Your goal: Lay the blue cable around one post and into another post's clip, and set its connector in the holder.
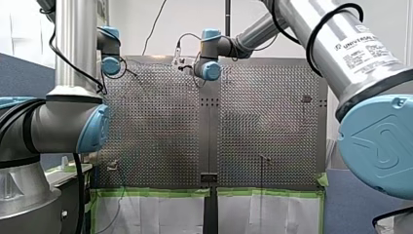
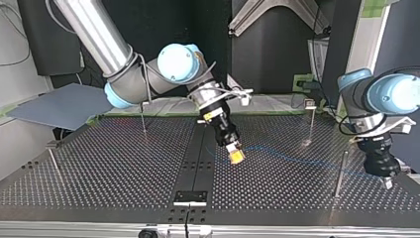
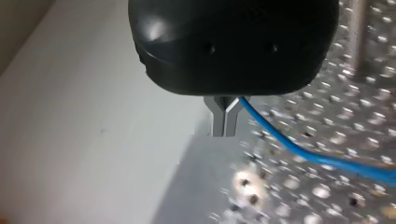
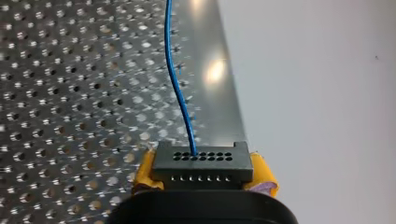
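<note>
My right gripper (image 4: 203, 169) is clamped on the black connector (image 4: 201, 157). Its yellow pads (image 4: 145, 169) press on the connector's two short ends, and the face with its rows of small holes points away from the wrist. The blue cable (image 4: 180, 88) leaves one of those holes and runs straight ahead over the perforated table (image 4: 70, 93).

In the top view this gripper hangs tilted just beside the table's dark centre strip (image 2: 198, 148), on the strip's right there. I cannot tell whether the connector touches the plate. The holder (image 2: 190, 197) sits on the strip itself at its camera-side end, apart from the connector.

From the connector the cable runs low over the plate, away from the strip toward the view's right. It passes on the camera side of the clip-topped post (image 2: 310, 123), well below the clip. A plain post (image 2: 340, 173) stands farther from the strip, and I cannot tell which side of it the cable passes.

My left gripper (image 3: 225, 122) is farthest from the strip on that side, near the table's edge. Its metal fingers (image 3: 217, 119) are pressed together beside the cable. Two thin posts (image 2: 143, 118) stand on the strip's other side.
</note>
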Robot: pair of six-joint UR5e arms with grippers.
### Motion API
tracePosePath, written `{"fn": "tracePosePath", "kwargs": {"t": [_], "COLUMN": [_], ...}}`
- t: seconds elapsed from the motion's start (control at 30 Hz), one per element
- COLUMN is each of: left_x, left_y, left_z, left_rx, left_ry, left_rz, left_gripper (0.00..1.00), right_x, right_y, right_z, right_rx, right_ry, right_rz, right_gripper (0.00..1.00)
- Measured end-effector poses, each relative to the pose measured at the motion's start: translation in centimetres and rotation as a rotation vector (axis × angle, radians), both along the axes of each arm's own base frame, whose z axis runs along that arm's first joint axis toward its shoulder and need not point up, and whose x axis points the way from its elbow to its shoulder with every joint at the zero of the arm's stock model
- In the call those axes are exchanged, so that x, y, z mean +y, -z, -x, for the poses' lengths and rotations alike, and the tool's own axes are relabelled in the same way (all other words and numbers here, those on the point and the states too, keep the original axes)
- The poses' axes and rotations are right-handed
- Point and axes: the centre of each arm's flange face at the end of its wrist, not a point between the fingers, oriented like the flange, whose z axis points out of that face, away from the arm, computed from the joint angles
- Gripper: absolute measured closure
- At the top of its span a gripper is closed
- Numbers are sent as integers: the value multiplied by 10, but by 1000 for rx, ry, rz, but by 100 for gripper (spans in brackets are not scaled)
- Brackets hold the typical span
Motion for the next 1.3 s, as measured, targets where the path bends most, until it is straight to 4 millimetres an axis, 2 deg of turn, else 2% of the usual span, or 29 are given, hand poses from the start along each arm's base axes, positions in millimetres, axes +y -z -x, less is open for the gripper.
{"fn": "tracePosePath", "kwargs": {"t": [0.27,0.63,0.8,1.13,1.3], "left_x": [5,0,2,-6,-9], "left_y": [15,43,47,87,91], "left_z": [-9,-23,-25,-42,-44], "left_rx": [15,66,64,130,139], "left_ry": [1,29,30,81,92], "left_rz": [11,6,17,20,9], "left_gripper": [100,100,100,100,100], "right_x": [-13,-31,-35,-48,-55], "right_y": [19,38,43,49,58], "right_z": [-2,3,4,14,20], "right_rx": [13,26,30,46,68], "right_ry": [17,46,57,102,123], "right_rz": [-14,-30,-36,-54,-77], "right_gripper": [100,100,100,100,100]}}
